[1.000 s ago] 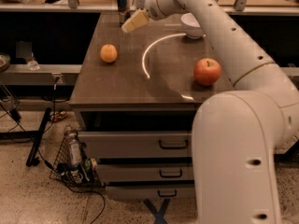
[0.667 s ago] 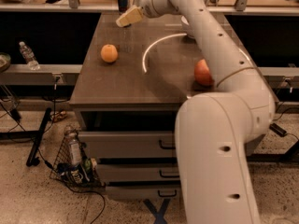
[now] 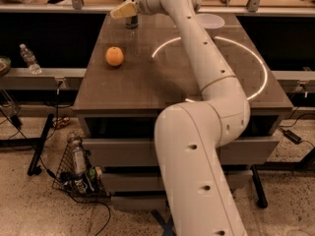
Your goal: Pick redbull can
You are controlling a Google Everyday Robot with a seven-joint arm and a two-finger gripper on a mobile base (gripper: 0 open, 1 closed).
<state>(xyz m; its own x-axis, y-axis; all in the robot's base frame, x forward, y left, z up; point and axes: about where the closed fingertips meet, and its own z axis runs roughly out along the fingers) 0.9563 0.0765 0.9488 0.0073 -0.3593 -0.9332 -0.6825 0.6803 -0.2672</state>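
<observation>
The redbull can [image 3: 131,21] stands upright at the far back left of the brown table [image 3: 142,82]. It is a slim dark can with a silver top. My gripper [image 3: 123,10] hangs right in front of the can's upper half and hides part of it. I cannot tell whether it touches the can. My white arm reaches from the lower middle up across the table to it.
An orange [image 3: 114,56] lies on the table's left side, in front of the can. A white bowl [image 3: 210,20] sits at the back right. A clear plastic bottle [image 3: 29,58] stands on a ledge at the left. A wire basket [image 3: 76,173] of bottles sits on the floor.
My gripper has moved left and back, from beside the can to right in front of it. My arm now covers the red apple on the table's right.
</observation>
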